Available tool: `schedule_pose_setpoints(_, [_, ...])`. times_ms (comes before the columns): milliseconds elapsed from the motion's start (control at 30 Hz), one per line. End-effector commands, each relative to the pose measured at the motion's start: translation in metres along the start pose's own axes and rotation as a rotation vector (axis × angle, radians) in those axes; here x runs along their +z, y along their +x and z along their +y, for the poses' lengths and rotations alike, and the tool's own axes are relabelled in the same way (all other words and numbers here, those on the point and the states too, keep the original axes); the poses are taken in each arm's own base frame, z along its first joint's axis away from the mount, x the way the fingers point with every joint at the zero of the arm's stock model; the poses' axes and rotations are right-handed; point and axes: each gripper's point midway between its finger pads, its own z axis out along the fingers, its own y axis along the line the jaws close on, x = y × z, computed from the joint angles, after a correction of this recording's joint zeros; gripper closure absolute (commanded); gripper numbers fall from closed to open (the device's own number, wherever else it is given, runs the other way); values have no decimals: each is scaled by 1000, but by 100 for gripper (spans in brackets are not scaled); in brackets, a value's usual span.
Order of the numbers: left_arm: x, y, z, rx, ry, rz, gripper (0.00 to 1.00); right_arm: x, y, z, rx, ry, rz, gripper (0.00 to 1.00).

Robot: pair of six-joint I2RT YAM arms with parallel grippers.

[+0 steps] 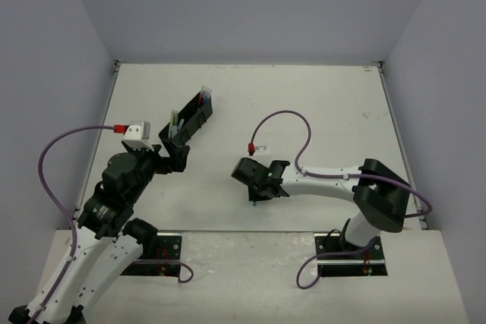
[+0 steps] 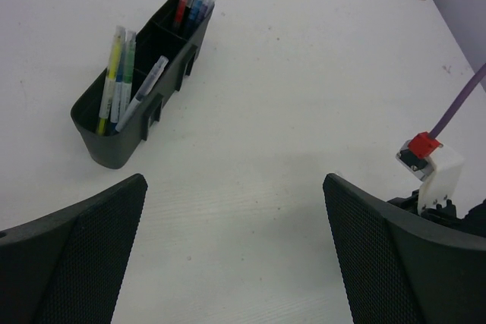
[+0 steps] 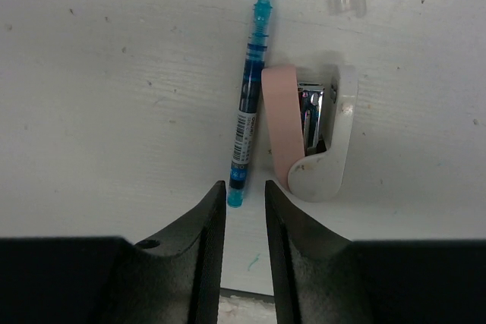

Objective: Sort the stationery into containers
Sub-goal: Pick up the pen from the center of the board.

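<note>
high rear overview of the whole table (image 1: 319, 104); both wrist views close, angled down at it

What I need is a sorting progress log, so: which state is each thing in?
Blue pen: lying flat on the table, tip bare.
Stapler: on its side beside the pen.
Organiser tray: upright, pens standing inside.
Left gripper: wide open, empty.
Right gripper: jaws nearly together, either side of the pen's end; grip unclear.

Pens (image 2: 121, 73) stand in compartments of the tray (image 2: 114, 149); right of it and nearer, a lone pen (image 3: 249, 89) lies on the table (image 1: 319, 104) just beside a block (image 3: 307, 130)
</note>
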Motion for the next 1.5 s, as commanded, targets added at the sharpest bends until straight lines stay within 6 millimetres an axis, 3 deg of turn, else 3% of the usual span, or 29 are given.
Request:
schedule_pose_setpoints(0, [-2, 0, -2, 0, 0, -12, 0, -3, -10, 11, 46, -2, -26, 73])
schedule_pose_setpoints(200, [-1, 3, -2, 2, -3, -1, 0, 4, -8, 18, 41, -4, -7, 75])
schedule_pose_setpoints(567, [-1, 5, -4, 7, 7, 8, 0, 30, -4, 9, 30, 135, -3, 79])
schedule_pose_setpoints(933, [0, 8, -8, 13, 22, 21, 0, 40, 2, 5, 27, 160, 15, 84])
schedule_pose_setpoints(1133, [-1, 9, -9, 6, 24, 20, 0, 51, 10, 11, 11, 142, 46, 100])
schedule_pose_setpoints(1233, [0, 9, -12, -12, 31, 26, 0, 34, -1, 17, 2, 97, 17, 100])
schedule_pose_setpoints(1367, [8, 11, -13, -92, 6, 39, 0, -36, -51, 22, 52, -49, -163, 100])
schedule_pose_setpoints(1400, [14, 13, -18, -127, 12, 62, 0, -54, -64, 13, 68, -70, -221, 100])
schedule_pose_setpoints(1467, [25, 19, -30, -188, 42, 97, 0, -68, -82, -15, 113, -60, -280, 100])
